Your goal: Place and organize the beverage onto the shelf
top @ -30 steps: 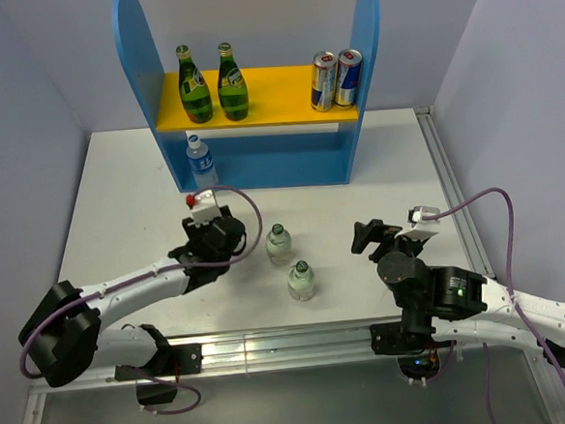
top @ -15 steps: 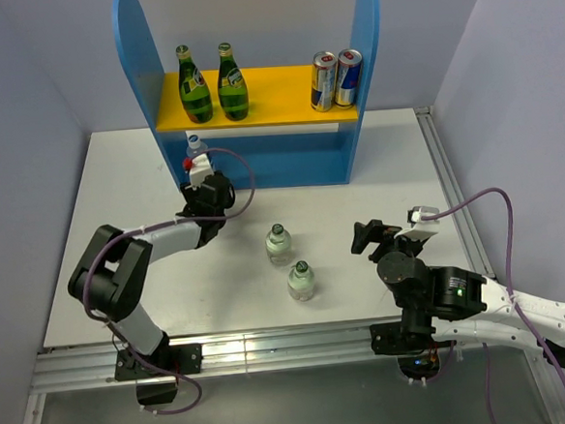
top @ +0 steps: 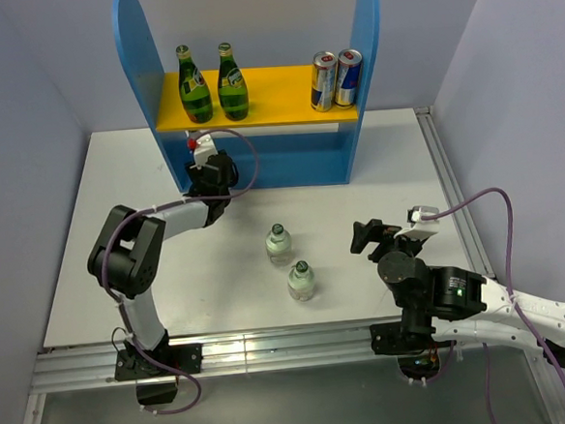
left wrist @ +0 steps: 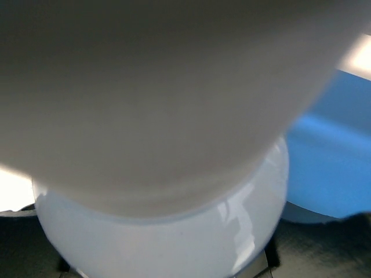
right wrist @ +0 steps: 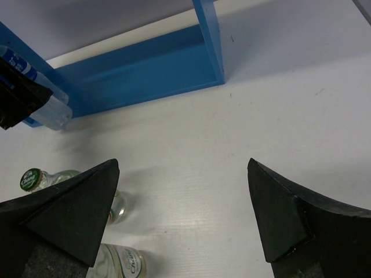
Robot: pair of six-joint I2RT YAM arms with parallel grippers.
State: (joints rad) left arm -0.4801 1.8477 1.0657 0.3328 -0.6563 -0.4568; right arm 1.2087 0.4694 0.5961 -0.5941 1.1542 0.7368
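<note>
The shelf (top: pixel 260 165) stands at the back of the table. Two green bottles (top: pixel 214 85) and two cans (top: pixel 336 79) stand on its yellow board. My left gripper (top: pixel 209 173) reaches to the shelf's lower left front. It is closed on a clear water bottle (right wrist: pixel 55 113), whose plastic fills the left wrist view (left wrist: pixel 174 231). From above, the wrist hides this bottle. Two small clear bottles with green caps (top: pixel 279 243) (top: pixel 302 280) stand mid-table. My right gripper (top: pixel 367 237) hangs open and empty to their right, its fingers wide apart (right wrist: pixel 182 168).
The shelf's blue side panels (top: pixel 135 77) (top: pixel 369 60) rise tall on either side. The left arm's cable loops beside the wrist (top: pixel 245 166). White table (top: pixel 405 165) stretches between the shelf and the right arm; its metal rail (top: pixel 445 181) runs along the right edge.
The left arm has swung from mid-table up to the shelf's lower left, bringing the water bottle in its gripper. The right arm and the two small bottles have not moved.
</note>
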